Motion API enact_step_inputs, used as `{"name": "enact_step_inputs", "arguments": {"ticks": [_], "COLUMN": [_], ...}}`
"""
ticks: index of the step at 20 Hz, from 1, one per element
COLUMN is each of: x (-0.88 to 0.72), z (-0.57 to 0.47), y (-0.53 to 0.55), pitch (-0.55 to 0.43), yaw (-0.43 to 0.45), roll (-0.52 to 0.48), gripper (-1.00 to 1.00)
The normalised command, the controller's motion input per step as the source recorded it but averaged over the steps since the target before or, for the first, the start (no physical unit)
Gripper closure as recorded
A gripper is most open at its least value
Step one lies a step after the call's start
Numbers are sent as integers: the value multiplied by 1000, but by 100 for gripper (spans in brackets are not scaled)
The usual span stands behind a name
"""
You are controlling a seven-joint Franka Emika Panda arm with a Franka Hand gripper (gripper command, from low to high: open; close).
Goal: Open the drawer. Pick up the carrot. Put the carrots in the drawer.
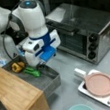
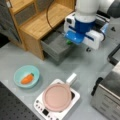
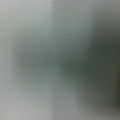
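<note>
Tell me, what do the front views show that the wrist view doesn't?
Only the front views: the gripper low over the open drawer, which holds a yellow-orange pepper and a green vegetable; the carrot lying in a teal bowl, apart from the drawer; a toaster oven; a pink pan.
Only the wrist view: nothing distinct, just a blurred grey surface.
Shared: that grey may be the drawer, but I cannot tell.

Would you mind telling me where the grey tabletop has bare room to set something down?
Bare grey tabletop lies between the open dark-grey metal drawer, the white cooker with its pink pan and the steel toaster oven. Crowded: inside the drawer, under the pincer, beside a green vegetable.
</note>
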Motion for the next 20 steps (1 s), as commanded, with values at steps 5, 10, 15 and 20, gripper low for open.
{"name": "enact_step_inputs", "arguments": {"ticks": [5, 10, 15, 20], "x": [280, 300, 293, 345], "z": [161, 394, 362, 260], "y": [-6, -148, -96, -45], "pitch": [57, 111, 165, 193], "yaw": [-80, -22, 16, 30], "roll": [42, -31, -18, -3], "gripper": [-100, -100, -100, -100]}}
